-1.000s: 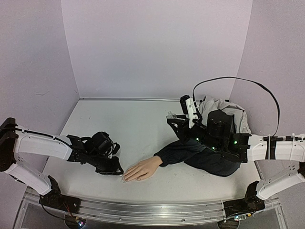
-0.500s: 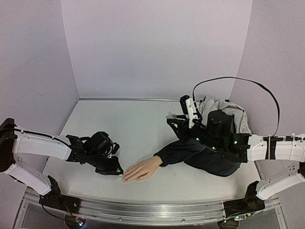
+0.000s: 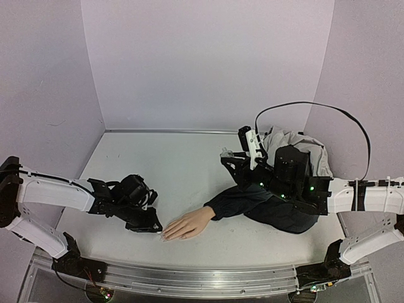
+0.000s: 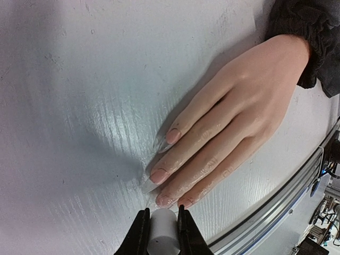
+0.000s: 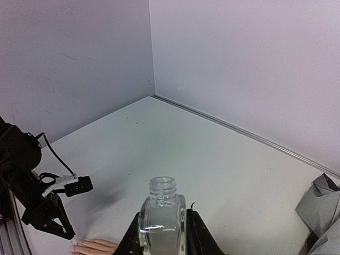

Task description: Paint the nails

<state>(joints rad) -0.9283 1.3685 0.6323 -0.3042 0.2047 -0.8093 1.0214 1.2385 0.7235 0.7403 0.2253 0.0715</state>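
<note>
The peach mannequin hand [image 3: 189, 223] lies palm down near the table's front, in a dark navy sleeve [image 3: 252, 202]. Its nails [image 4: 158, 175] are pale pink with long clear tips that point at my left gripper [image 4: 162, 211]. That gripper is shut on a white cylindrical brush cap [image 4: 161, 236], just short of the middle and index fingertips; the brush itself is hidden. In the top view my left gripper [image 3: 154, 226] sits at the fingertips. My right gripper [image 5: 162, 218] is shut on an uncapped clear glass bottle [image 5: 162, 223], held upright above the sleeve [image 3: 226, 153].
A crumpled grey cloth [image 3: 303, 148] lies at the back right, behind my right arm. A black cable [image 3: 315, 107] arcs over it. Lilac walls close in the table on three sides. The metal rail [image 4: 276, 204] of the front edge runs just beside the mannequin hand.
</note>
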